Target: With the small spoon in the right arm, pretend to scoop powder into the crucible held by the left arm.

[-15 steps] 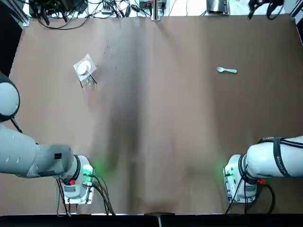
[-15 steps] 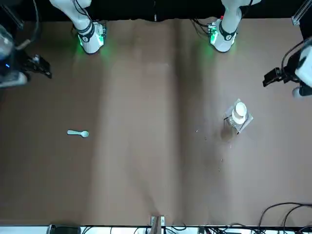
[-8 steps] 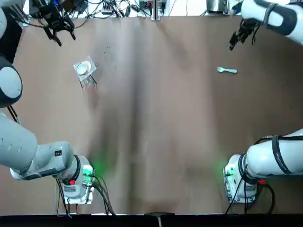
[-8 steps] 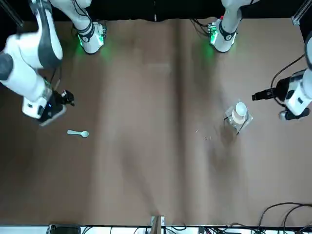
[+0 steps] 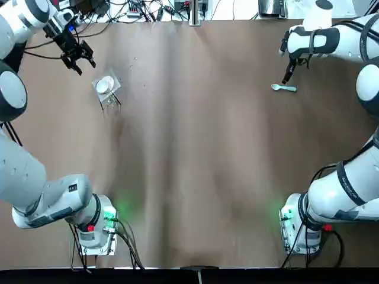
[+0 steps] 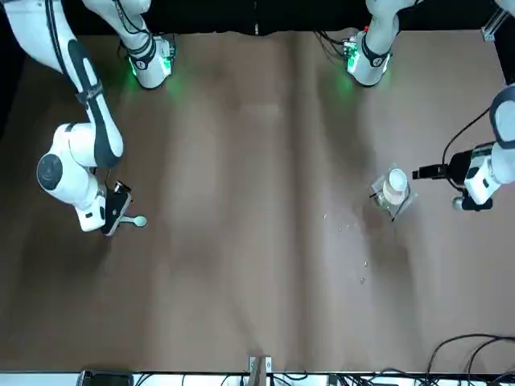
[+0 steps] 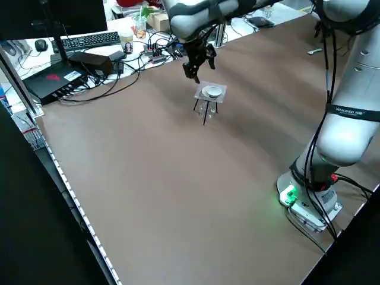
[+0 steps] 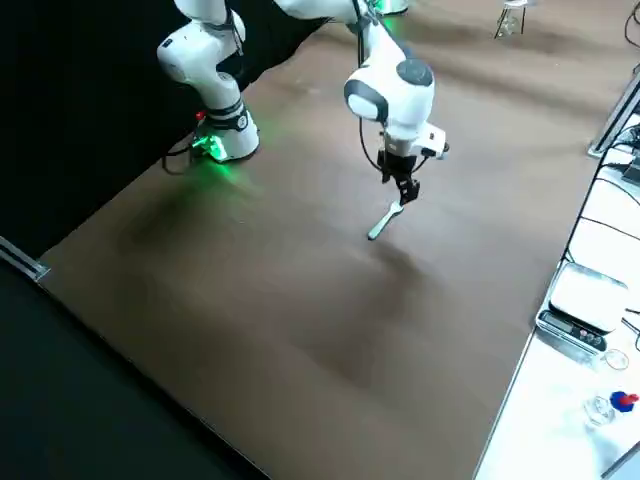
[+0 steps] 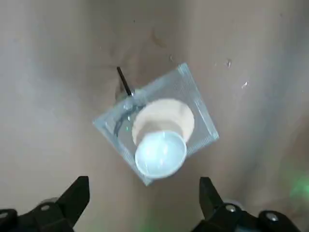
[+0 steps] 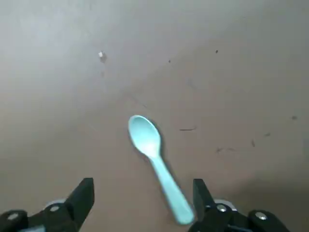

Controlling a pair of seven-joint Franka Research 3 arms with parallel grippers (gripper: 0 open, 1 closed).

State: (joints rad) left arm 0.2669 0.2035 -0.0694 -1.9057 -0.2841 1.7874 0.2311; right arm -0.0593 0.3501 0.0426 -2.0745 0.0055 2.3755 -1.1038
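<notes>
Spoon (image 10: pixel 157 164) lies flat on the table (image 5: pixel 189 154), not picked up. My right gripper (image 10: pixel 141 187) hangs over its handle end with the fingers (image 10: pixel 84 189) spread wide. The handle tip lies between them, nearer one finger, ungripped. I can't tell if the tips touch the tabletop. The spoon is small, smooth, pale mint plastic, with an oval bowl facing up and a thin straight handle. It sits in the far right part of the table, bowl toward the middle.

Left gripper (image 9: pixel 143 182) is likewise spread open and empty. It is well above the crucible (image 9: pixel 160 151), not touching. The crucible is a small round white cup with a glossy top. A pale tan round patch shows next to it in the wrist view; body or base, I can't tell. It rests on a stand (image 9: pixel 200 121), a square clear plate with glassy edges on thin dark wire legs. The stand is in the far left part of the table, well apart from the spoon.

The table cover is matte brown and faintly creased lengthwise, with a few pale specks (image 9: pixel 244 85) near the stand. Right arm (image 5: pixel 337 38) and left arm (image 5: pixel 23 18), both in smooth white rounded shells, reach far out from the near edge. Green lights glow at the bases (image 5: pixel 98 228). Cables (image 5: pixel 136 9) are tangled along the far edge.
</notes>
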